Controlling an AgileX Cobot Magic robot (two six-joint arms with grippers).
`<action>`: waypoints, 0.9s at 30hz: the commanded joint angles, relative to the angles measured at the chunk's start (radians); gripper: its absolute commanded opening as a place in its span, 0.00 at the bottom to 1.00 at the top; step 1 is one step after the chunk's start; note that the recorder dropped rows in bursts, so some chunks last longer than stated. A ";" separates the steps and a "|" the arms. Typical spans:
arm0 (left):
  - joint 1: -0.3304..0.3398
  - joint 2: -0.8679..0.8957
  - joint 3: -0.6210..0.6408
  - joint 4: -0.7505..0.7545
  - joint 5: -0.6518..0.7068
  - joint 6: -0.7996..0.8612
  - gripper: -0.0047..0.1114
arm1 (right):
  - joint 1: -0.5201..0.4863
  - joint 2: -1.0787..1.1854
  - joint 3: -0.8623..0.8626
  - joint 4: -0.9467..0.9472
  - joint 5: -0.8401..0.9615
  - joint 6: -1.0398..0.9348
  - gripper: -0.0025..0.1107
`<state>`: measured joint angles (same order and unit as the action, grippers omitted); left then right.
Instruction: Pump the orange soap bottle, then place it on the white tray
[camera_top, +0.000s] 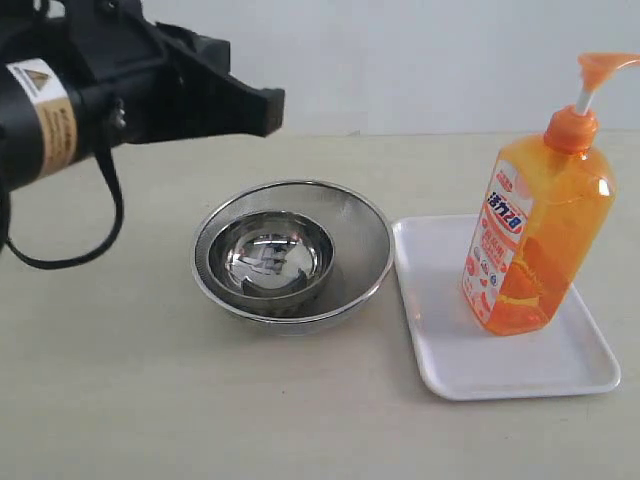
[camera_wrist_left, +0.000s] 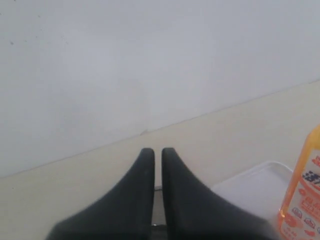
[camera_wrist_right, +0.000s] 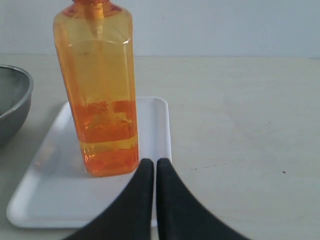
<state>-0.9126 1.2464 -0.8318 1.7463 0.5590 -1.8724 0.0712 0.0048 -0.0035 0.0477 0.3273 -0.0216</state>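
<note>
The orange soap bottle (camera_top: 540, 235) stands upright on the white tray (camera_top: 450, 350), on the half of it farther from the left end effector (camera_top: 262, 110). Its pump head is up and its label faces the exterior camera. The left end effector hangs above the desk (camera_top: 120, 380), well apart from the bottle. Its two dark fingers (camera_wrist_left: 142, 170) are drawn together with only a thin slit between them, and they hold nothing. Below and just past its tip sit two nested steel bowls (camera_top: 365, 225), the smaller one inside the larger, which lie between it and the tray. The right end effector (camera_wrist_right: 151, 161) points at the bottle's foot from close by. Its fingers are likewise pressed narrow and empty, and their tips sit over the tray's near rim. Whether they touch the bottle cannot be told. From this side the bottle's plain back shows, with liquid filling most of it, and the rim of a bowl lies beside the tray's left side.
</note>
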 joint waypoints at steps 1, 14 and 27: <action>0.056 -0.078 0.004 -0.002 -0.060 0.008 0.08 | -0.003 -0.005 0.004 0.002 -0.006 0.000 0.02; 0.423 -0.381 0.192 -0.002 -0.663 0.063 0.08 | -0.003 -0.005 0.004 0.002 -0.006 0.000 0.02; 0.664 -0.714 0.462 -0.002 -0.772 0.057 0.08 | -0.003 -0.005 0.004 0.002 -0.006 0.000 0.02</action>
<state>-0.2798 0.5926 -0.4166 1.7466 -0.2096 -1.8201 0.0712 0.0048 -0.0035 0.0494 0.3273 -0.0216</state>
